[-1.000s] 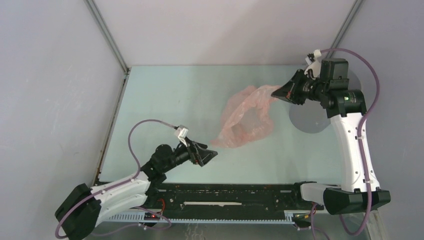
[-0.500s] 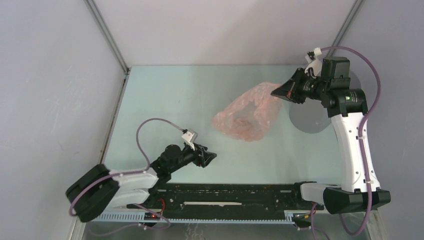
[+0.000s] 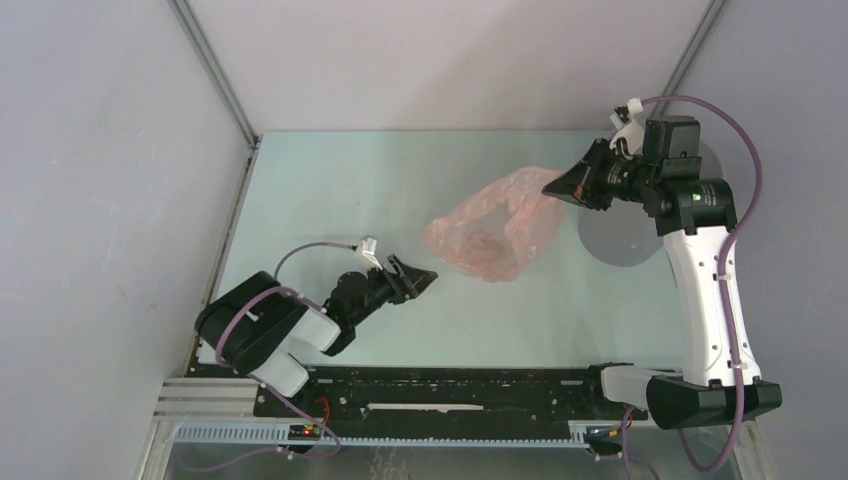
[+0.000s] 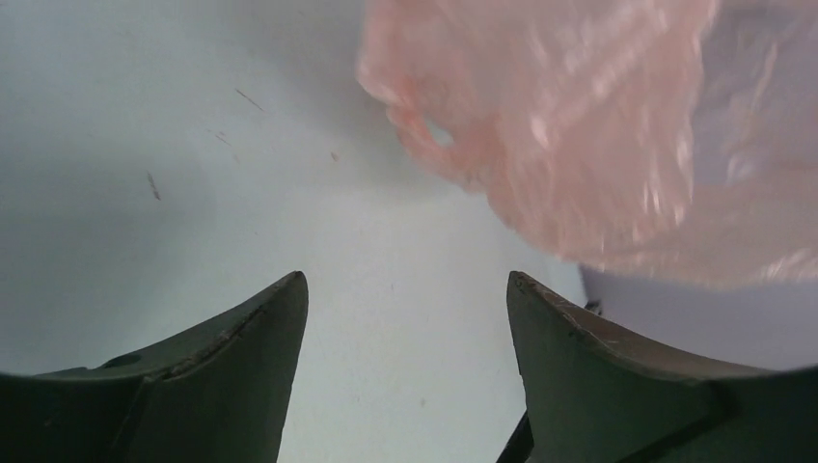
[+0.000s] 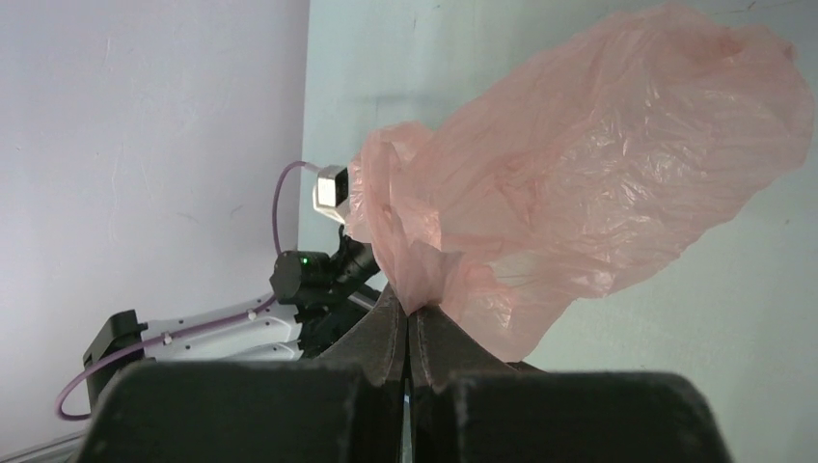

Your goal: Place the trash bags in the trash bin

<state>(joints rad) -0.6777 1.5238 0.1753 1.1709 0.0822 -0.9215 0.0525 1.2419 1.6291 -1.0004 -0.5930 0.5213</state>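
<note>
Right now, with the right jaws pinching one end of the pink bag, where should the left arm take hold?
Grip the pink bag at its loose crumpled edge nearest the open left jaws, coming from the near-left. That edge droops free, far from the right jaws' pinch, so holding it would probably spread the film.

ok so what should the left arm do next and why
Probably ease the left gripper forward onto the near edge of the trash bag: it is open and empty, just short of the film, while the right gripper pinches the other end.
</note>
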